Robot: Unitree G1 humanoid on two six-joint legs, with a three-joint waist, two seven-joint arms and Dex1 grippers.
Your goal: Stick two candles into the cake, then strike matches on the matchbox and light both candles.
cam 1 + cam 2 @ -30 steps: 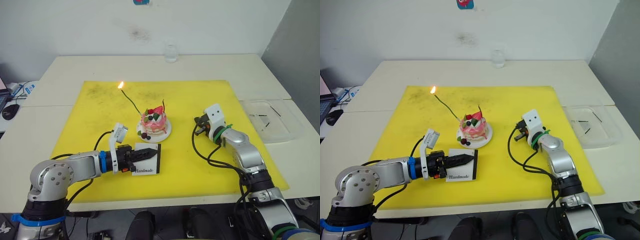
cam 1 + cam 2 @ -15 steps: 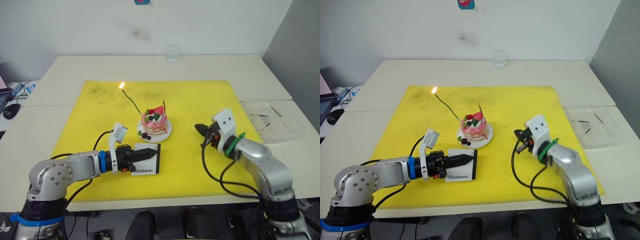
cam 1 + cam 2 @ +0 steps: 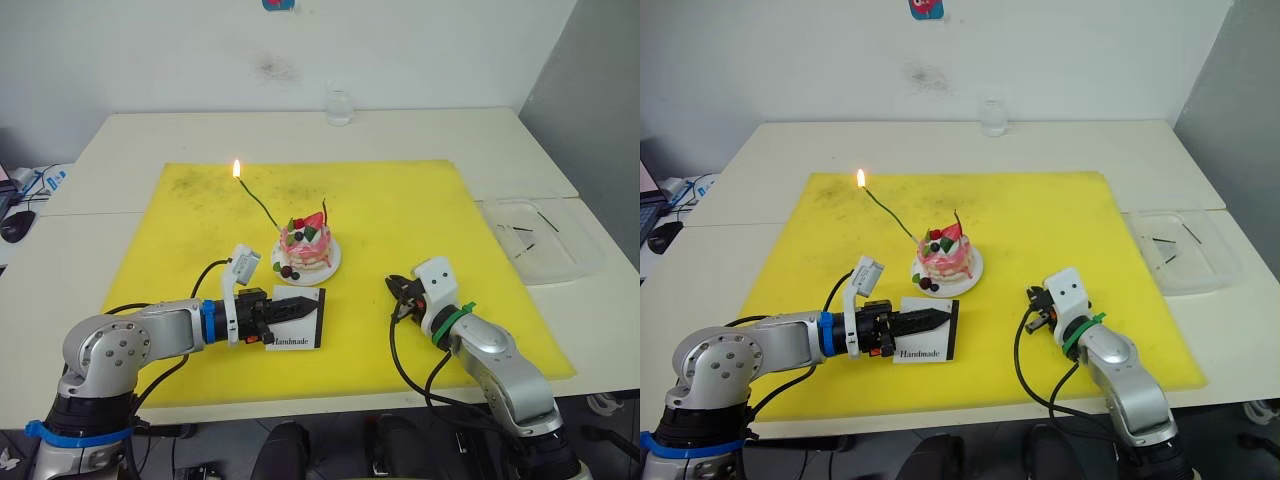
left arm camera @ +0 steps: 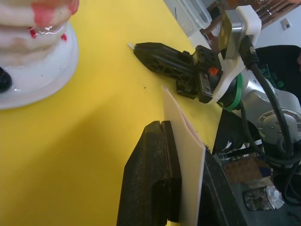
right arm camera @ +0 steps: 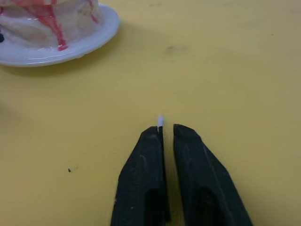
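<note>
- A yellow mat (image 3: 400, 210) covers the middle of the white tables (image 3: 130, 140).
- A clear glass (image 3: 340, 106) stands top centre.
- A clear plastic tray (image 3: 590, 262) sits at right.
- A computer mouse (image 3: 12, 224) lies far left.

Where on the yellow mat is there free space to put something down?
The yellow mat is bare between the cake and its right edge, and along the far edge. The near middle is crowded: matchbox, left gripper, right gripper.

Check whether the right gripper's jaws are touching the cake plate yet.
Apart. The right wrist view shows bare yellow mat between the right gripper and the cake plate; the head views show the same gap.
</note>
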